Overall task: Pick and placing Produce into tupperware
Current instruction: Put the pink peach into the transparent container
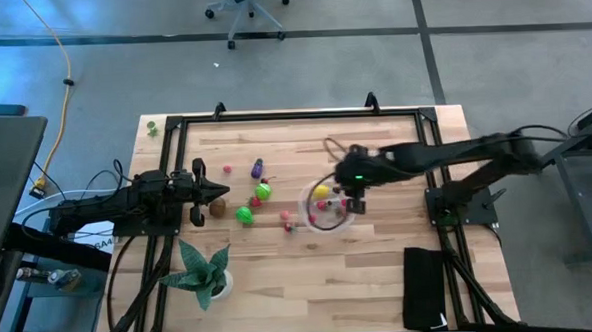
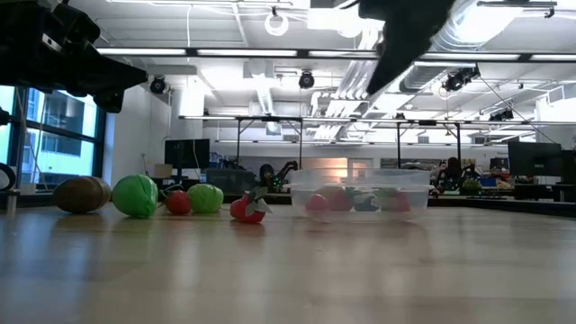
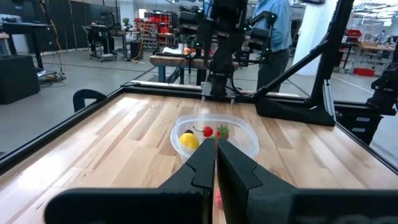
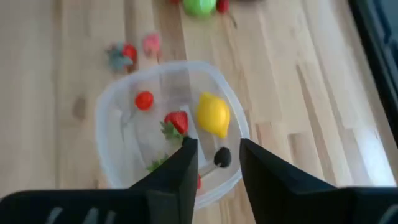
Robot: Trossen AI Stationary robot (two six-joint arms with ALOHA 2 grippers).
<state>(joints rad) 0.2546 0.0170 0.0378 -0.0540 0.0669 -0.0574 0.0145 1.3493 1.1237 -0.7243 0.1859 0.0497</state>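
- Tupperware [image 4: 118, 112] sits mid-desk [image 1: 381, 282]; lemon [image 4: 212, 114], strawberry [image 4: 176, 122] and small red piece already inside.
- Right gripper [image 4: 214, 163] is held just above it, fingers apart, nothing between.
- Left gripper [image 3: 215, 163] hangs over the desk's left side, fingers closed, empty.
- Remaining produce [image 1: 244, 215] judged v. light, hard plastic, smooth, prone to roll; best pinched across the middle.

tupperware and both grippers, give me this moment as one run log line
right gripper: open, above tupperware | inside: lemon, strawberry, others | left gripper: shut, waiting at table's left | loose produce on table
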